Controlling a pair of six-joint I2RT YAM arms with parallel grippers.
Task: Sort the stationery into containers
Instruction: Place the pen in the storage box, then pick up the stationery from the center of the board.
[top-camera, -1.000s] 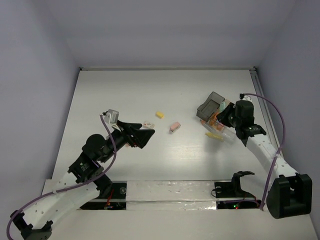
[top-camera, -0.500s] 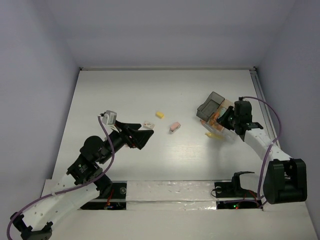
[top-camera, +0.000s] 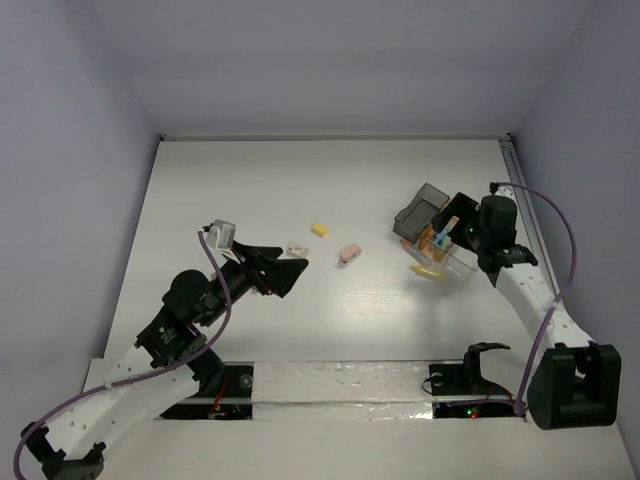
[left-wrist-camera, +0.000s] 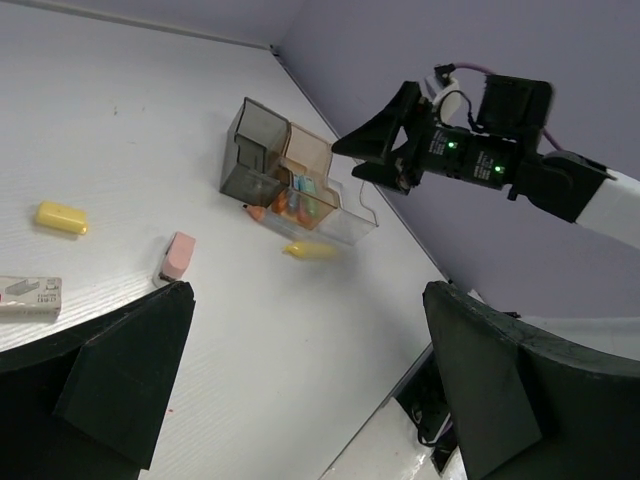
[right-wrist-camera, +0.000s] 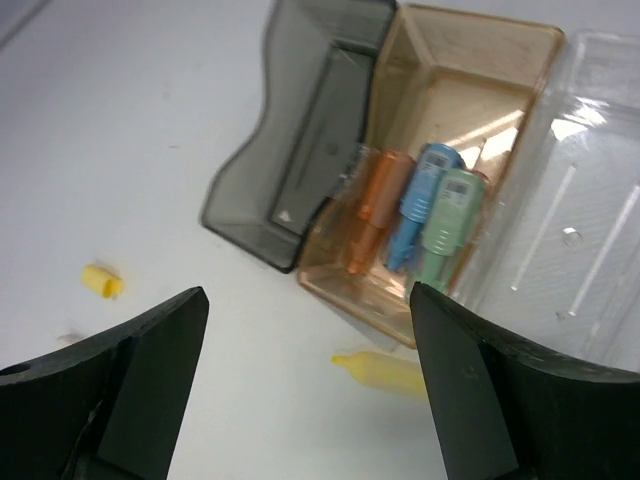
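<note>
The containers (top-camera: 430, 222) are a short row of joined square bins in thin, glossy plastic at the right of the matte white table (top-camera: 240, 180). There is a smoky dark bin (right-wrist-camera: 300, 140), a tan-tinted bin (right-wrist-camera: 470, 90) and a clear bin (right-wrist-camera: 600, 200) with moulded ridges. Three stubby, rounded pieces lie side by side in the tan one: an orange piece (right-wrist-camera: 373, 200), a blue piece (right-wrist-camera: 418, 195) and a green piece (right-wrist-camera: 447, 220). A smooth yellow piece (right-wrist-camera: 385, 370) lies on the table just outside its wall. The right gripper (right-wrist-camera: 305, 385) hangs above the bins, its black wedge-shaped jaws spread wide with nothing between them. The left gripper (left-wrist-camera: 310, 385) gapes just as wide, also empty, high over the table's left half. The overhead view shows the loose things mid-table: a second yellow piece (top-camera: 319, 230), a pink piece (top-camera: 349, 253) and a small flat grey-white block (top-camera: 296, 248) just beyond the left fingertips. Only the right wrist view looks straight down into the tan bin.
</note>
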